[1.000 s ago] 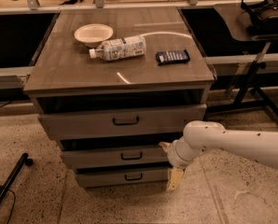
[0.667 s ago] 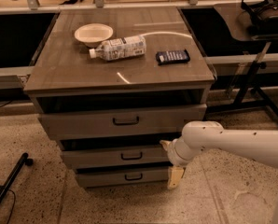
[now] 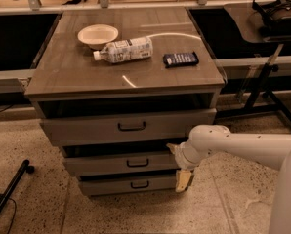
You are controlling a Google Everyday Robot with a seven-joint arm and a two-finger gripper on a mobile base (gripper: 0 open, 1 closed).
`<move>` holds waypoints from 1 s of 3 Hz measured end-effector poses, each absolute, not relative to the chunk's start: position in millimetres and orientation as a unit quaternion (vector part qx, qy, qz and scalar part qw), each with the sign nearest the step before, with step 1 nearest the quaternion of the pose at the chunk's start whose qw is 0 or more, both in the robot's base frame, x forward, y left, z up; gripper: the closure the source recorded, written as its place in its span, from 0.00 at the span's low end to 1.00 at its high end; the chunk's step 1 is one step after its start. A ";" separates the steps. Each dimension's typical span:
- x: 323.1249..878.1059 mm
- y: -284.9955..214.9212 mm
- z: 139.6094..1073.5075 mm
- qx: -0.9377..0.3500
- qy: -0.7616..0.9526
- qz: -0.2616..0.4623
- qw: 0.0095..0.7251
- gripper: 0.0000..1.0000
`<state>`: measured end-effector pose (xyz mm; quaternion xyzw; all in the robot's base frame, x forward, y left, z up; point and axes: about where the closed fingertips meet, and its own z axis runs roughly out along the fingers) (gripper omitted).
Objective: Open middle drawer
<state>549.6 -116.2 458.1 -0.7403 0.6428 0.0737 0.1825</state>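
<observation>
Opening remains: we judge the middle drawer (image 3: 111, 164) partly open. Gripper (image 3: 179, 168) sits at its right edge; its clamp is open.

No text, brand or number can be read anywhere. The bottle (image 3: 123, 50) lying on its side near the middle of the tabletop (image 3: 77, 77) has a pale label with small dark print, but no word of it is legible. The dark packet (image 3: 180, 59) toward the right edge of the tabletop carries some pale marks, which are also not legible. The gripper (image 3: 179, 164), which bears no marking, is at the right end of the middle drawer (image 3: 116, 164); the drawer front shows no sign either.
</observation>
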 end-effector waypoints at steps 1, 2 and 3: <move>581.6 -118.5 424.3 -0.736 0.647 0.070 0.186 0.00; 588.2 -117.8 412.9 -0.734 0.651 0.073 0.180 0.01; 590.5 -116.5 405.3 -0.734 0.652 0.078 0.174 0.08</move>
